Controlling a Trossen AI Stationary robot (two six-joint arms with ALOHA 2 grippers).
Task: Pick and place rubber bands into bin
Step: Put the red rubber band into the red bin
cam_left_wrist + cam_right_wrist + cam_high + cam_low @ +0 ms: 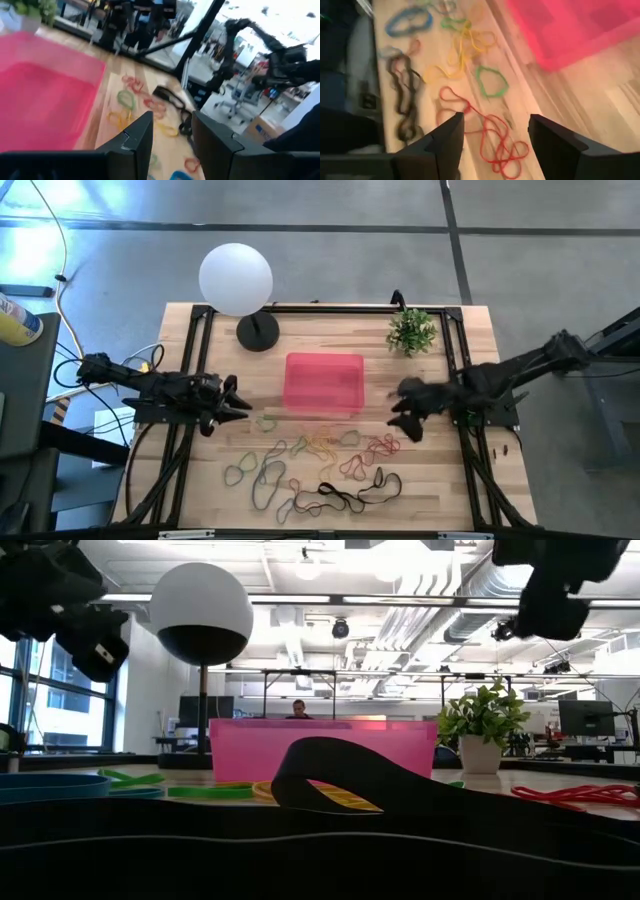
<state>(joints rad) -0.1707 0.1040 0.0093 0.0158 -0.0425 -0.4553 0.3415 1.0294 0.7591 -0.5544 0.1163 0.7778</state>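
Rubber bands (pixel 320 465): all loose on counter (pixel 480 360), scattered in front of bin; none seen inside bin, so task judged at start, whole pile left. Left to right: left hand (pixel 235 402) hovering at counter's left side, fingers parted, holding nothing; bin (pixel 323 383) at centre, apparently empty; red tangle (pixel 492 132) nearest right hand; right hand (pixel 403 415) hovering right of bin, fingers spread, nothing held. Lamp (pixel 236 278) and plant (pixel 412 330) at back, uninvolved.
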